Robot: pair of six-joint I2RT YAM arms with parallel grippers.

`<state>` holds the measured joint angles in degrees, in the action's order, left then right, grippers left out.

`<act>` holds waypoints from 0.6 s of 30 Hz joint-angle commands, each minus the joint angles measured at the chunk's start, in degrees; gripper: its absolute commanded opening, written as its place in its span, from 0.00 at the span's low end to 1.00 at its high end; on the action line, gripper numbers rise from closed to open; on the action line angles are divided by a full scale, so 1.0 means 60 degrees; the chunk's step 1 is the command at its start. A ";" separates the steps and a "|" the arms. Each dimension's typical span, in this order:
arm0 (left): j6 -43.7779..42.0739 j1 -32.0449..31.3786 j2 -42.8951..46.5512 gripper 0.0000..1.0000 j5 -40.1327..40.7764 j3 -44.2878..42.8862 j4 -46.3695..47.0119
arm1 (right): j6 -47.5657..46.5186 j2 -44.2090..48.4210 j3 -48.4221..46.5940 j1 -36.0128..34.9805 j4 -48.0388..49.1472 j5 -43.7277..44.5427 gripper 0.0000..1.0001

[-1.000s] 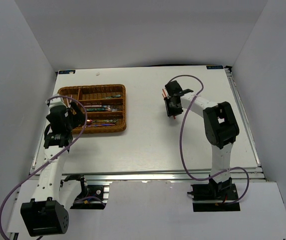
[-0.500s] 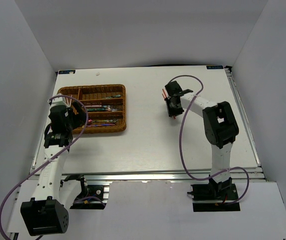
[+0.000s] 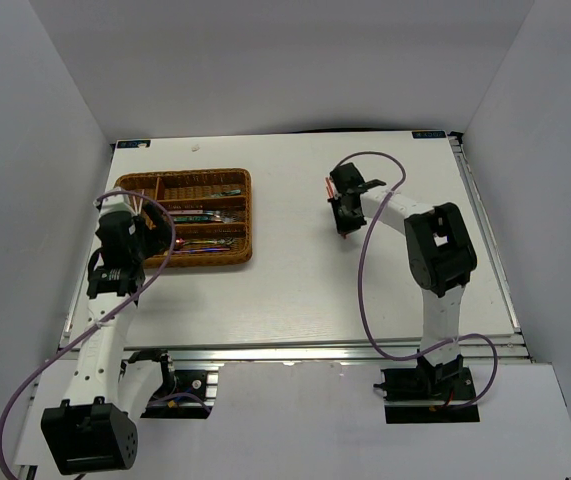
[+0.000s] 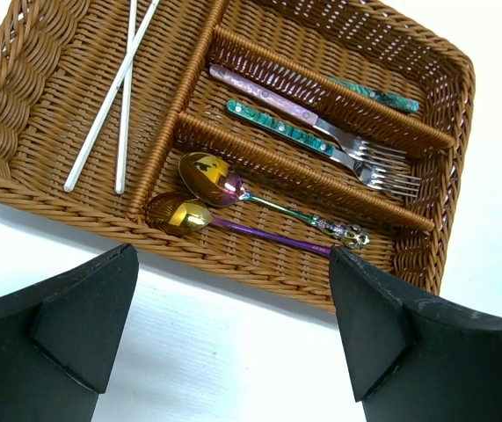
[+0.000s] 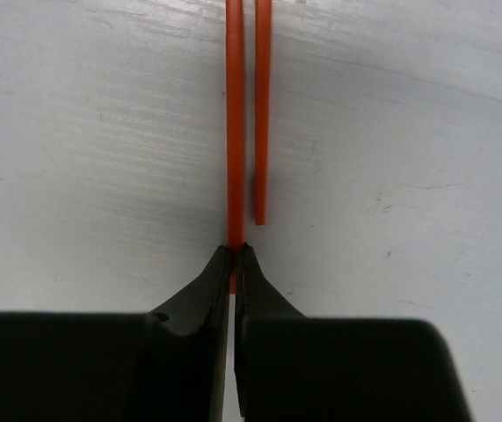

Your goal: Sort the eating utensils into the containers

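Orange chopstick (image 5: 235, 132) pinched by right gripper (image 5: 233, 251)

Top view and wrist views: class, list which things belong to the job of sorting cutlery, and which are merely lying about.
Part of the job: wicker tray, white sticks, spoons, forks, orange chopsticks.

Just there: purple cables, corner sticker.

This is a robotics lab bench. A white table (image 3: 295, 290) on a bare aluminium frame (image 3: 305, 352) is boxed in by plain white panels (image 3: 265, 70) at the top and sides of the overhead view. A left arm (image 3: 100, 340) and right arm (image 3: 441, 305) are bolted along the bottom edge, trailing loose purple cables (image 3: 361, 285).
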<state>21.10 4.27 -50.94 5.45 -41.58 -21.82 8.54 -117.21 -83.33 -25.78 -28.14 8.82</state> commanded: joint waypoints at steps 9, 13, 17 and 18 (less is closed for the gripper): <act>0.1595 -0.0053 0.0111 0.98 -0.2560 0.0761 0.1803 | 0.0130 0.1268 0.1364 -0.0991 0.0456 -0.1922 0.00; 0.4266 -0.0314 -0.0284 0.98 -0.4744 0.2196 0.5299 | 0.0845 0.2494 0.2035 -0.1123 0.1056 -0.2889 0.00; 0.4964 -0.2012 -0.1088 0.98 -0.4251 0.2551 0.7268 | 0.1534 0.3420 0.2607 -0.1473 0.1832 -0.3491 0.00; 0.4935 -0.2828 -0.1264 0.98 -0.3814 0.2348 0.7401 | 0.1652 0.3769 0.2696 -0.1547 0.1935 -0.3535 0.00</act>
<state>45.21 -5.32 -57.39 -16.19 -25.85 8.99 14.35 -99.70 -68.23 -33.80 -21.96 -7.94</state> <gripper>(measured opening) 0.982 0.022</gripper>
